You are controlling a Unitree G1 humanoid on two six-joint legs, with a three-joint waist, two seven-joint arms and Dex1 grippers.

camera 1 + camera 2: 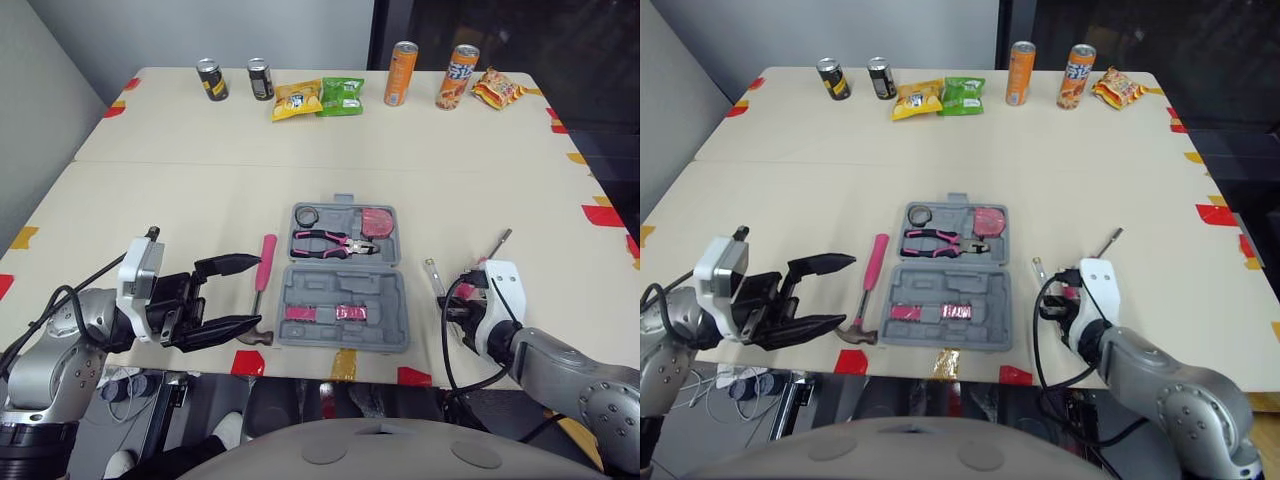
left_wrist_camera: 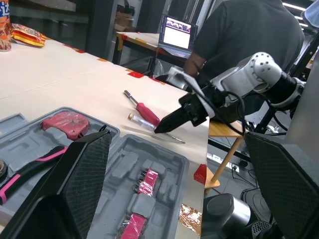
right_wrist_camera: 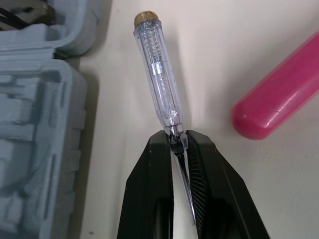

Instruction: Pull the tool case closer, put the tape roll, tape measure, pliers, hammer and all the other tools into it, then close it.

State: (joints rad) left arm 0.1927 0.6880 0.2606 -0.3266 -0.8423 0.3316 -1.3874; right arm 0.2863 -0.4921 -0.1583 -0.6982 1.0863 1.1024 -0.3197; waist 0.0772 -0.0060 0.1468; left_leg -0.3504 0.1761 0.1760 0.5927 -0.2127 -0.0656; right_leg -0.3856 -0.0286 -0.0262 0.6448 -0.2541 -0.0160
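Note:
The grey tool case (image 1: 385, 300) lies open at the table's front middle. Its far half holds a tape roll (image 1: 305, 215), pink-handled pliers (image 1: 335, 241) and a pink tape measure (image 1: 377, 221). Left of the case lies a pink-handled hammer (image 1: 264, 275). My left gripper (image 1: 257, 292) hovers open just left of the hammer, fingers spread wide. On the case's right side, my right gripper (image 3: 178, 142) is shut on the metal shaft of a clear-handled screwdriver (image 3: 158, 64), which stays low over the table. A pink-handled screwdriver (image 1: 490, 255) lies just beyond it.
Two dark cans (image 1: 212, 79), snack packs (image 1: 320, 98) and two orange cans (image 1: 401, 73) stand along the far edge. Red and yellow tape marks (image 1: 602, 215) line the table's borders. A person (image 2: 244, 35) sits beyond the table's right side.

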